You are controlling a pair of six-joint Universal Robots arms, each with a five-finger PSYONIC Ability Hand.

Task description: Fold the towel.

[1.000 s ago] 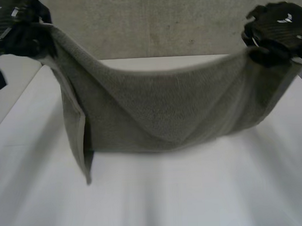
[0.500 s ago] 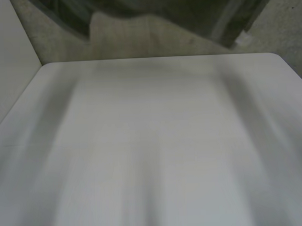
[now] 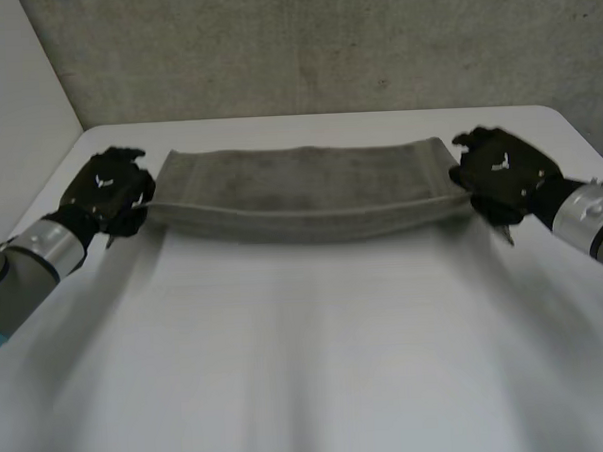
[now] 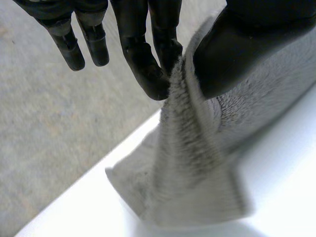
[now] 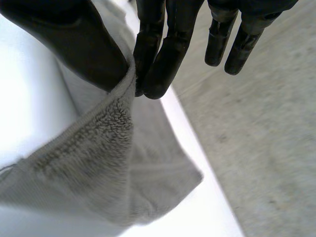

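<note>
1. White worktop (image 3: 309,386) carried everything; the wrist views also showed a grey speckled floor (image 4: 59,123) past its edge.
2. Grey towel (image 3: 300,191) stretched across the far part of the worktop as a long, layered band. It sagged slightly in the middle and had one end at each hand.
3. Left hand (image 3: 105,190) sat at the towel's left end. Its wrist view showed what the head view could not: two fingers (image 4: 148,64) pressed the terry edge against the thumb, and the other fingers were straight and touched nothing. Below the pinch, the towel's end rested on the worktop.
4. Right hand (image 3: 499,172) mirrored it at the right end. Its fingers (image 5: 160,64) and thumb pinched the towel's edge, and the others hung free.
</note>
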